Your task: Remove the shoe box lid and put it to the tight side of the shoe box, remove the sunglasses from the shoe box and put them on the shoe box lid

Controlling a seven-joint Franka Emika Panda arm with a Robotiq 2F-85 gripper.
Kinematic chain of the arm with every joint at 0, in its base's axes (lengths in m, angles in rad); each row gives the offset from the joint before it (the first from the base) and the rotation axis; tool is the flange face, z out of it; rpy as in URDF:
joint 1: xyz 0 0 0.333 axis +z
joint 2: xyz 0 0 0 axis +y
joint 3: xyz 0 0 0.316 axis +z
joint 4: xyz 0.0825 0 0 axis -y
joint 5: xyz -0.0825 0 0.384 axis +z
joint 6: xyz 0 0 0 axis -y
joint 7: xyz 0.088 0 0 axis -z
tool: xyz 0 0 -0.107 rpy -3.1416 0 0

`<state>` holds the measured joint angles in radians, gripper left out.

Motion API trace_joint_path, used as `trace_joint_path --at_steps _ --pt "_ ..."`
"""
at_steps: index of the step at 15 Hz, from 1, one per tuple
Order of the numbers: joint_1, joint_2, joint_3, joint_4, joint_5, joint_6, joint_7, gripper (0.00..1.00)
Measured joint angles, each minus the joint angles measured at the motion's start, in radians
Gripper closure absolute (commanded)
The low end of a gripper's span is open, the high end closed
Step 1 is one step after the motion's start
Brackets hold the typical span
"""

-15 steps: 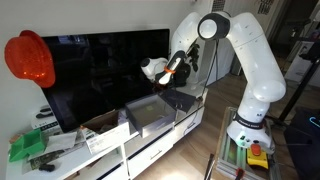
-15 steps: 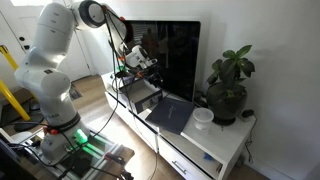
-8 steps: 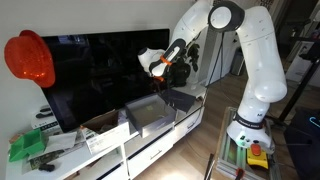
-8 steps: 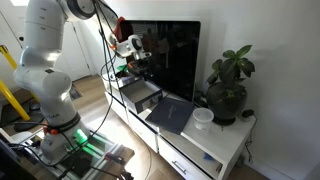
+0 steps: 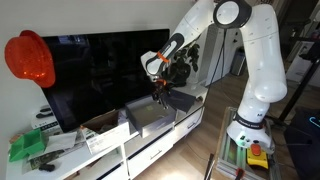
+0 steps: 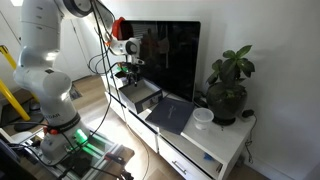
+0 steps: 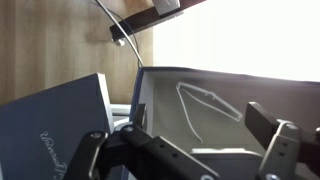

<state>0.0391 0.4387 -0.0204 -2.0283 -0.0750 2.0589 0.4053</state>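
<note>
Closest to my wrist camera, my pincer [image 7: 180, 148] fills the bottom edge, its fingers [image 7: 88, 158] spread wide with nothing between them. Past them, at lower left, the shoe box lid [image 7: 55, 125] lies off, just beside the shoe box [image 7: 160, 90], so I judge the sunglasses pick is the step in hand. The sunglasses [image 7: 205, 108] rest on the pale floor at frame centre. Next I should sink straight down, straddle the thin frame and close gently. Only this view shows the sunglasses. Both exterior views show what it cannot: my pincer [image 5: 160, 82] hovers above the open shoe box [image 6: 140, 97].
</note>
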Motion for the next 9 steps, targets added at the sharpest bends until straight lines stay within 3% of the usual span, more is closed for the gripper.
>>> trace_joint_path --at_steps 4,9 --pt "-0.027 0.049 0.002 -0.032 0.120 0.051 -0.133 0.00" --pt "-0.065 0.134 0.005 -0.028 0.153 0.169 -0.295 0.00"
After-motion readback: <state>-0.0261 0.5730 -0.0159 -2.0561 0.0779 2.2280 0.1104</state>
